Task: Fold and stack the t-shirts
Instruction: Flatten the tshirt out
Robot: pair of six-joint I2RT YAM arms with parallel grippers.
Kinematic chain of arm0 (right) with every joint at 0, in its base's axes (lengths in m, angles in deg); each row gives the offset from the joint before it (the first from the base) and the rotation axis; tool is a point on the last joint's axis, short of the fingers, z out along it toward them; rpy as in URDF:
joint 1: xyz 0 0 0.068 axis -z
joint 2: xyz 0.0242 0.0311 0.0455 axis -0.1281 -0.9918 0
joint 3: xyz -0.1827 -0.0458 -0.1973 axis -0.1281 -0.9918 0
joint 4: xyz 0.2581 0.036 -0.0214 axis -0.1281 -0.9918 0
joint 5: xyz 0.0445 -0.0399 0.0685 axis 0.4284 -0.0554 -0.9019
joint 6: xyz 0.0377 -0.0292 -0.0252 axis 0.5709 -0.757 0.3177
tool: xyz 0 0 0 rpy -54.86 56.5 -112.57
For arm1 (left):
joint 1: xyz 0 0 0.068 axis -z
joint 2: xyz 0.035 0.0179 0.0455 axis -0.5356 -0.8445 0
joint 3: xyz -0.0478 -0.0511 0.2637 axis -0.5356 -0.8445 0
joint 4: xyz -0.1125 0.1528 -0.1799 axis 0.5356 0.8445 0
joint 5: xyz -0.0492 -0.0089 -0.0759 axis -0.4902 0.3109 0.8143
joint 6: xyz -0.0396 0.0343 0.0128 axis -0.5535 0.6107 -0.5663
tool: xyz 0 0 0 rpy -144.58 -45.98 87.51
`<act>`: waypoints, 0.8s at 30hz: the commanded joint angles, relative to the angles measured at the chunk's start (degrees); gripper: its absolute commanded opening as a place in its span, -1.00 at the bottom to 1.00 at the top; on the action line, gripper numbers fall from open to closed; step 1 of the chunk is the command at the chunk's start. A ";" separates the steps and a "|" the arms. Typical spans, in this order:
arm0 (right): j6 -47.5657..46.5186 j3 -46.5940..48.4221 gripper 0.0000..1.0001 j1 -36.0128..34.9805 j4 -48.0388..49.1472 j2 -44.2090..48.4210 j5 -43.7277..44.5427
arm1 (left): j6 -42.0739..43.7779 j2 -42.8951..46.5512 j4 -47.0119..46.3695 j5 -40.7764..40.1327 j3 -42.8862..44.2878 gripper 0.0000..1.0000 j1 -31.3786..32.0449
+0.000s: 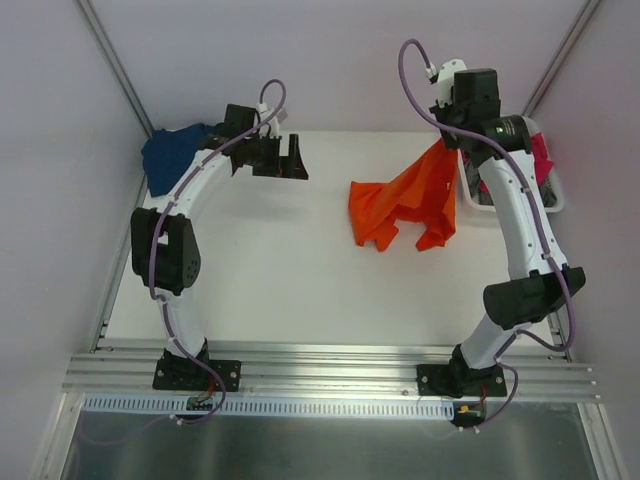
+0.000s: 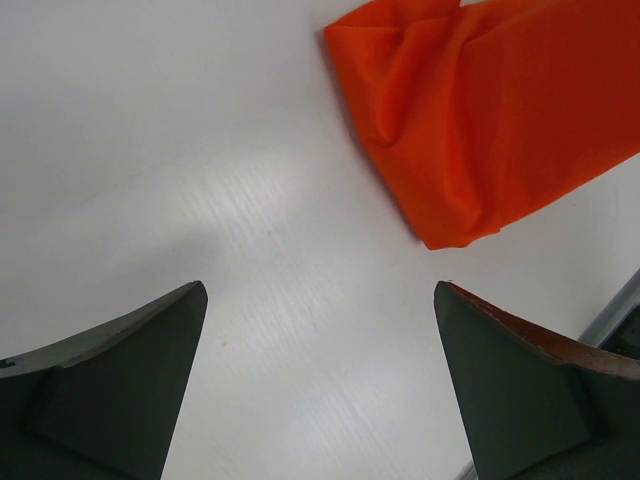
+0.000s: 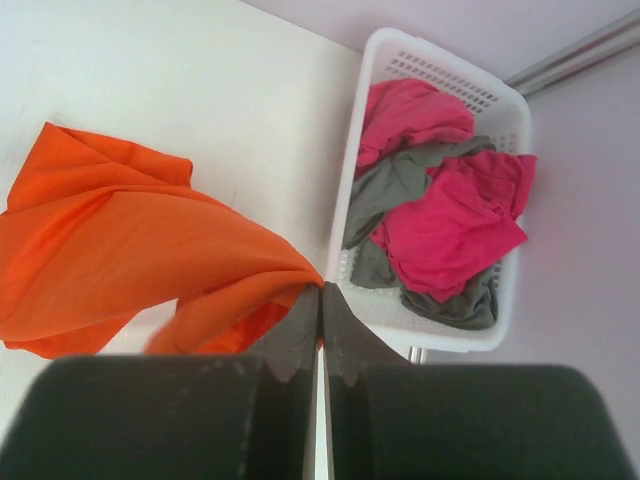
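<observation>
**Orange shirt** [image 1: 405, 205]: soft, creased cloth. One corner is held up at the far right by the right gripper [image 3: 320, 292], its jaws pressed shut on a fold. The long axis slants from there toward the near left, down to the white counter [image 1: 280, 270], where the lower part lies bunched.

**Left gripper** [image 2: 320, 300]: jaws spread wide above the counter, near the shirt's left edge.

**Navy shirt** [image 1: 170, 155]: folded at the far left corner.

**Basket** [image 3: 440, 55]: white slotted plastic, holding tangled pink shirts [image 3: 450, 225] and a grey shirt [image 3: 395, 185].
</observation>
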 commanded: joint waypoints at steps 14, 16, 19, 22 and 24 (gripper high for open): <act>4.92 7.87 -0.99 3.86 0.77 8.28 -7.64 | -0.21 -2.01 0.68 0.08 6.00 0.99 10.59; 7.73 9.29 -0.99 3.16 -0.11 7.76 -12.46 | 0.58 0.81 0.59 -2.83 6.26 0.98 8.22; 8.45 11.92 -0.99 -0.43 -0.11 6.62 -15.74 | 0.41 4.50 0.59 -6.43 6.26 0.98 2.53; 8.71 15.18 -0.99 -5.26 1.02 5.38 -20.74 | -1.52 7.40 0.06 -8.27 5.13 0.98 -2.32; 9.93 16.76 -0.99 -8.42 2.78 4.59 -22.15 | -0.74 9.42 -0.12 -9.33 3.98 0.98 -5.84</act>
